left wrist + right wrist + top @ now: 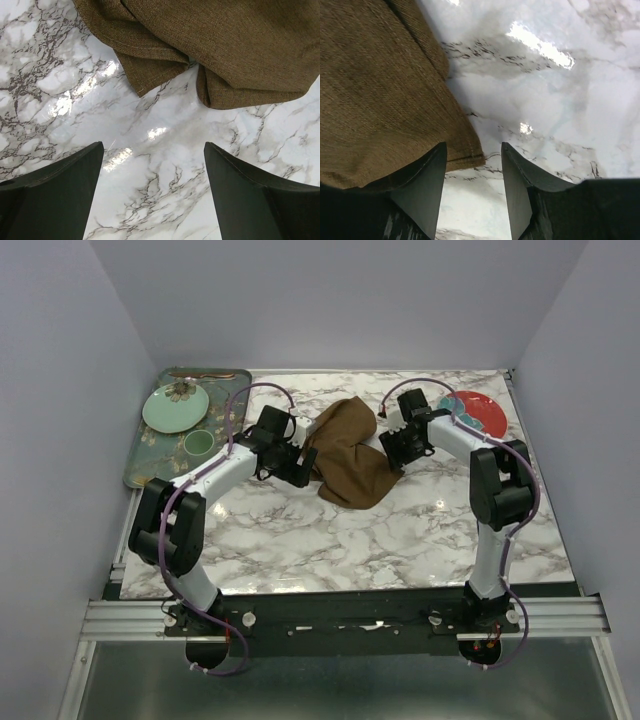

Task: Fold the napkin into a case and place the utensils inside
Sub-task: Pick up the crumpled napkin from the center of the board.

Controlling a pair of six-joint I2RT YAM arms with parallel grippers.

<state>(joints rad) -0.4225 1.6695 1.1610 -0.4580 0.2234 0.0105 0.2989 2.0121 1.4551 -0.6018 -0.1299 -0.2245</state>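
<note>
The brown napkin [348, 453] lies crumpled in a loose heap at the middle of the marble table [400, 540]. My left gripper [297, 468] is open at the heap's left edge; in the left wrist view its fingers [60, 190] stand wide over bare marble, with the napkin [215, 45] just ahead. My right gripper [392, 455] is at the heap's right edge with its jaws partly apart. A napkin corner [465, 150] lies by its left finger [422, 185], not pinched. A teal printed pattern [455, 406] shows on the red plate [485, 415]. A thin copper piece [203, 374] lies along the tray's far edge.
A dark green floral tray [140, 465] at the back left carries a pale green plate [175, 408] and a small green cup [198, 443]. The red plate sits at the back right corner. Grey walls close in the table on three sides.
</note>
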